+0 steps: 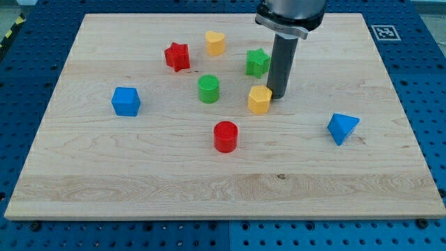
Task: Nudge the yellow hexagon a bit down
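Observation:
The yellow hexagon (259,100) lies on the wooden board (139,181) a little right of the view's middle. My tip (277,95) stands just to the hexagon's right and slightly above it in the view, touching or almost touching its upper right edge. The rod rises from there to the arm at the view's top.
A green star (257,63) lies just left of the rod. A green cylinder (208,89), a red star (177,56) and a yellow heart (215,42) lie to the upper left. A red cylinder (226,136) lies below, a blue cube (126,101) at the left, a blue triangle (342,127) at the right.

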